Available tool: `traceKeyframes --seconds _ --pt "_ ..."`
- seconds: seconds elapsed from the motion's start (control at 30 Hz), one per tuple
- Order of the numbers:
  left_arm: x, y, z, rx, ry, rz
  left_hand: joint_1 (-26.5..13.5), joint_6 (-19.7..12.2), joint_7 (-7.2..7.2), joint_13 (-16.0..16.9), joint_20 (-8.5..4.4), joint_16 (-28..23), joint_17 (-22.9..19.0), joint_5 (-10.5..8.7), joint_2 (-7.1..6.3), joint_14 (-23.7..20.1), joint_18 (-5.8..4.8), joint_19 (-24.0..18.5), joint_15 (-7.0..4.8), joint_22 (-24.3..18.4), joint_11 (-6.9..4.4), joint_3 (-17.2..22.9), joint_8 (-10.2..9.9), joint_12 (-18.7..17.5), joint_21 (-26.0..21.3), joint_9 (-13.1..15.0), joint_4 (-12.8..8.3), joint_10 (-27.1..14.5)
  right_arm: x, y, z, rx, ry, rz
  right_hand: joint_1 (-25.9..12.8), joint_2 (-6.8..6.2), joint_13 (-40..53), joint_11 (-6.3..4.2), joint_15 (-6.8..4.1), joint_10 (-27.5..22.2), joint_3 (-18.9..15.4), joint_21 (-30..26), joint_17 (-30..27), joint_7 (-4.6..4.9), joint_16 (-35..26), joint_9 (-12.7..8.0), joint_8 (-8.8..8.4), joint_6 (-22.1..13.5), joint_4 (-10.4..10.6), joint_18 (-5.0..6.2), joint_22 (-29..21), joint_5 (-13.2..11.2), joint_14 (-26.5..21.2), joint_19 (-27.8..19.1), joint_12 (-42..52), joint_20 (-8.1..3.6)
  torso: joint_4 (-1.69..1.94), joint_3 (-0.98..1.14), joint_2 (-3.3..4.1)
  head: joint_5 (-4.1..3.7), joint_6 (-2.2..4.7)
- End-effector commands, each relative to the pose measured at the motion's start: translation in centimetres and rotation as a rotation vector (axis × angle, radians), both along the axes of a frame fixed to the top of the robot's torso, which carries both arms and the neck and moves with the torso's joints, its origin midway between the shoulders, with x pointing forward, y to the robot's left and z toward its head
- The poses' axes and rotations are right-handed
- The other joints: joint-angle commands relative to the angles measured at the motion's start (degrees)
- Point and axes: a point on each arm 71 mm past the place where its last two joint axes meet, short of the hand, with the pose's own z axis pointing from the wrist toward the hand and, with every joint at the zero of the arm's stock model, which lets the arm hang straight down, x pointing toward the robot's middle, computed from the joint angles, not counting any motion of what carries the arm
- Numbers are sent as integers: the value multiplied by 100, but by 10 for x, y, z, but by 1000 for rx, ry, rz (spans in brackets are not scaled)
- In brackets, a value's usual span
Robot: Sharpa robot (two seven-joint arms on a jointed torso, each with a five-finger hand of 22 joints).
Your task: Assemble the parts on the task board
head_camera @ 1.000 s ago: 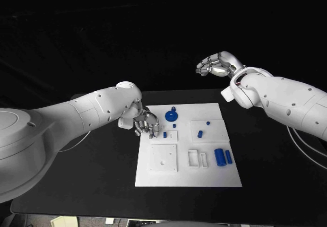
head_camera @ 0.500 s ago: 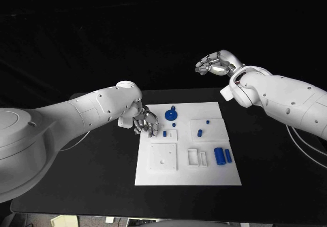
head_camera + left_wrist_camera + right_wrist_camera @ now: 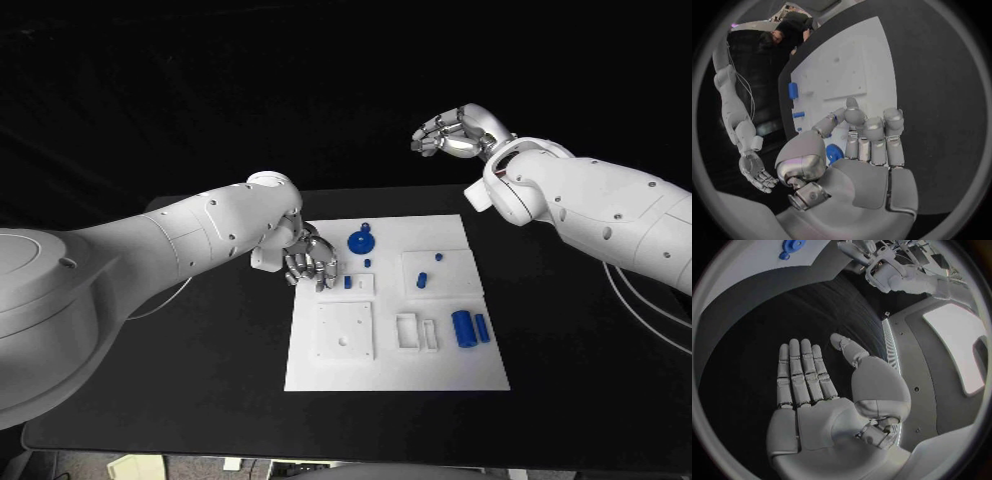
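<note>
The white task board (image 3: 397, 372) lies mid-table. On its far part sit a round blue disc with a tab (image 3: 362, 242) and several small blue pegs (image 3: 421, 281). Two blue cylinders (image 3: 464, 329) lie near its right edge. My left hand (image 3: 307, 262) hovers at the board's far left edge, fingers partly curled, holding nothing; a small blue peg (image 3: 348, 284) stands just beside its fingertips. In the left wrist view that hand (image 3: 861, 145) is over the board (image 3: 848, 65) with the disc (image 3: 834, 152) by the thumb. My right hand (image 3: 454, 133) is raised beyond the far edge, half open and empty (image 3: 811, 385).
A raised white square plate (image 3: 346, 333) and two white holders (image 3: 418, 335) stand on the board's near half. The black table (image 3: 188, 380) extends to either side of the board. A thin cable (image 3: 642, 310) hangs at the right.
The right hand has stayed where it was. The left hand and the parts have not moved.
</note>
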Motion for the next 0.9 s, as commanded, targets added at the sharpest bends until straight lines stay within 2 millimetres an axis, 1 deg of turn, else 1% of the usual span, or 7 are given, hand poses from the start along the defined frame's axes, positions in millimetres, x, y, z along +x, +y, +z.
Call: traceKeyframes --seconds 0.03,0.13,0.23,0.43,0.63,0.9 --pt "-1 -2 -1 -2 14 -15 105 38 13 8 -582 15 6 96 143 -64 107 -38 -109 7 -54 774 -25 16 20 9 -85 -3 0 2 0 5 -2 8 67 0 -9 15 -1 41 -26 -38 -7 4 -20 -10 25 -30 9 33 10 15 32 -16 -38 30 0 -1 -1 6 11" --pt "-2 -3 -1 -1 17 -20 105 38 13 8 -582 15 7 97 143 -65 107 -38 -110 7 -54 773 -25 16 20 11 -85 -3 0 2 0 5 -1 9 67 1 -10 15 0 42 -26 -38 -7 4 -20 -10 25 -30 10 33 10 15 32 -16 -38 30 7 1 -2 -8 7" --pt "-3 -5 -1 -3 20 -27 105 38 12 9 -582 16 7 98 144 -65 107 -38 -110 8 -54 773 -26 16 20 14 -85 -4 0 2 0 6 -1 10 68 0 -11 15 0 42 -26 -39 -8 4 -20 -11 25 -30 10 34 10 14 32 -16 -39 31 15 -4 2 -5 7" --pt "-2 -6 -1 1 18 -27 106 38 12 10 -582 17 8 99 144 -65 107 -38 -110 8 -55 773 -26 18 21 18 -85 -4 0 4 0 6 -2 13 69 1 -13 16 0 44 -26 -39 -8 4 -21 -12 26 -30 10 34 11 13 32 -15 -41 32 2 -9 1 6 7" --pt "-2 -4 -1 2 19 -25 105 37 12 11 -582 18 9 99 145 -66 107 -38 -111 8 -55 771 -27 19 21 23 -85 -5 0 3 0 6 -2 11 69 0 -15 16 0 46 -27 -40 -9 4 -21 -13 27 -29 10 35 11 12 32 -16 -43 33 6 -9 0 -10 -10" --pt "-2 -6 -2 0 22 -30 105 36 12 12 -581 18 10 99 146 -67 107 -39 -111 9 -55 770 -28 20 22 29 -85 -7 0 5 0 6 -2 14 70 1 -18 16 0 47 -27 -40 -10 4 -22 -15 27 -30 10 36 12 11 33 -16 -45 34 5 -9 3 -11 -11"
